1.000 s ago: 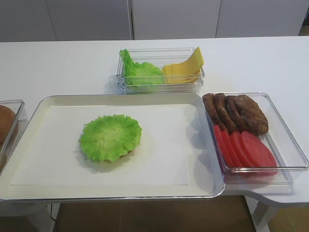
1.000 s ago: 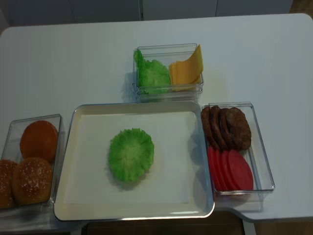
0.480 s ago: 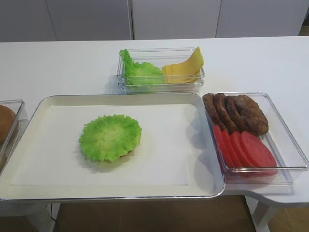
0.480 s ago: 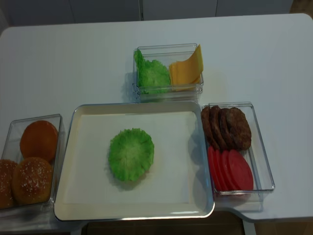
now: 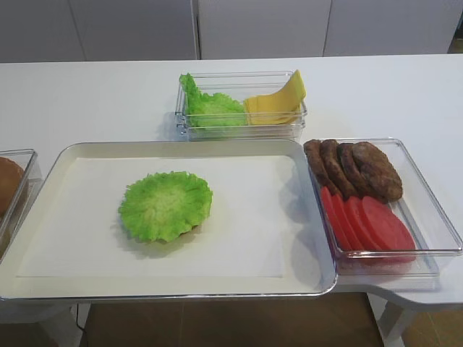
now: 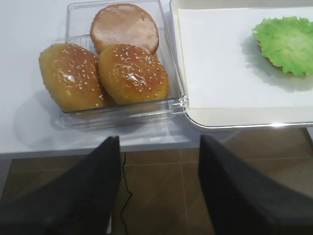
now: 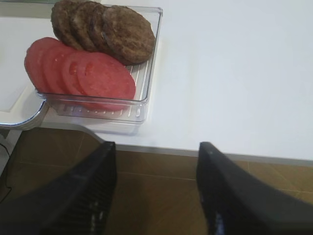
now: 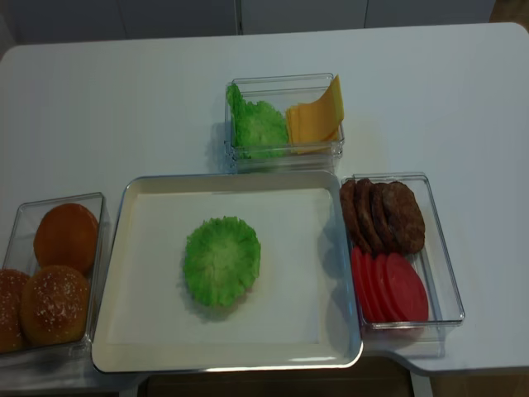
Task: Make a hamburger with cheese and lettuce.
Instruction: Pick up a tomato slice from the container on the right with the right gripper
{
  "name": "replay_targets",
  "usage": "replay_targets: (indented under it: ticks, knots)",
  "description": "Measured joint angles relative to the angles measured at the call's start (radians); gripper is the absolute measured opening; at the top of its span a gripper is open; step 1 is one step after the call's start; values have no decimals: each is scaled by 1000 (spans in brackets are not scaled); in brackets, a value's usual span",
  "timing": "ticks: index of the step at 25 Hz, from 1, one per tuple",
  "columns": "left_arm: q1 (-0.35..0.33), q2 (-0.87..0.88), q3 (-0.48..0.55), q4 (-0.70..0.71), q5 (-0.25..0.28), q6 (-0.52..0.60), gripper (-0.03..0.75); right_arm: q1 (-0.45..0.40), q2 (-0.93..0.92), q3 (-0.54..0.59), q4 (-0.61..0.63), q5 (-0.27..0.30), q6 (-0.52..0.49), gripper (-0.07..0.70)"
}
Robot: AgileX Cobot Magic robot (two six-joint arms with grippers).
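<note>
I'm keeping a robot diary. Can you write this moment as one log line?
burger: bun plus lettuce on tray | cheese: in box | left gripper: open, empty | right gripper: open, empty

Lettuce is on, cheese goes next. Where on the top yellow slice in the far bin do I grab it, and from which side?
Probably the raised corner of the pale yellow square cheese slices. The top slice leans tilted, its corner poking above the rim of the clear plastic bin, clear of the green lettuce leaves beside it. Come from above, one finger on each flat face; the walls block side approaches.

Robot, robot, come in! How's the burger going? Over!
Left claw and right claw open, empty, off the table. Hamburger on tray, lettuce on top. Cheese in its box. Nothing blocking.
</note>
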Motion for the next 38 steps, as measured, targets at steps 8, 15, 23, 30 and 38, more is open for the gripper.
replay_targets:
  ticks: [8,15,23,30,38]
  knots:
    - [0,0,0,0,0,0,382,0,0,0,0,0,0,397]
    - [0,0,0,0,0,0,382,0,0,-2,0,-7,4,398]
    - [0,0,0,0,0,0,382,0,82,-93,80,-31,9,398]
    - [0,0,0,0,0,0,382,0,262,-185,119,-196,83,398]
    - [0,0,0,0,0,0,382,0,497,-252,220,-206,33,397]
